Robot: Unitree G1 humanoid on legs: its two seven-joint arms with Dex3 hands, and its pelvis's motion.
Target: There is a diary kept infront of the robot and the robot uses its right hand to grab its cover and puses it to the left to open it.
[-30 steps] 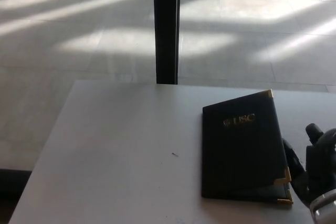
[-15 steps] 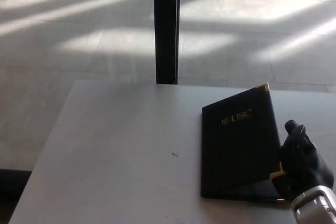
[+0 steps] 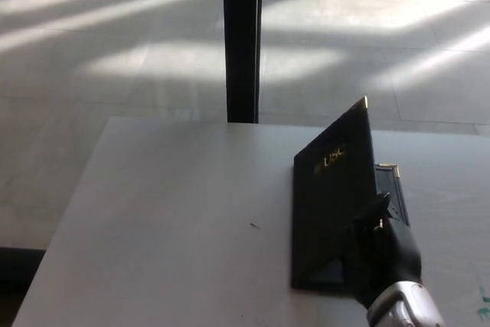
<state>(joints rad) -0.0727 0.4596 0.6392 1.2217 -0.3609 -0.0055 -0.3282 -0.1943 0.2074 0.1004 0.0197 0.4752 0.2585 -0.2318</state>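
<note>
Surface (image 3: 168,212), pale grey and wide, fills the lower picture; a small dark speck (image 3: 255,226) lies on it left of centre. Behind its far edge a black post (image 3: 243,40) stands on a sunlit tiled floor (image 3: 92,51).

Right of centre lies the diary (image 3: 331,204), dark with gold corner pieces. Its long axis runs from the near edge of the surface away toward the far edge, with the spine along its left side. The cover (image 3: 333,189) is raised steeply, hinged at the spine, its free edge pointing up and to the right, gold lettering facing left. Right of the cover a strip of the inside (image 3: 389,189) shows, lying flat with a gold corner at its far end.

Half a second ago the cover leaned lower, hiding the inside; now it stands much nearer upright and its top corner sits further left. A second ago it was only slightly lifted.

At the lower right the right hand (image 3: 385,246) has come in leftward from the diary's right edge and now sits against the underside of the cover near its lower corner. Its fingers (image 3: 373,210) press on the cover's edge; whether they clamp it or only push, I cannot tell. The left hand is out of sight.
</note>
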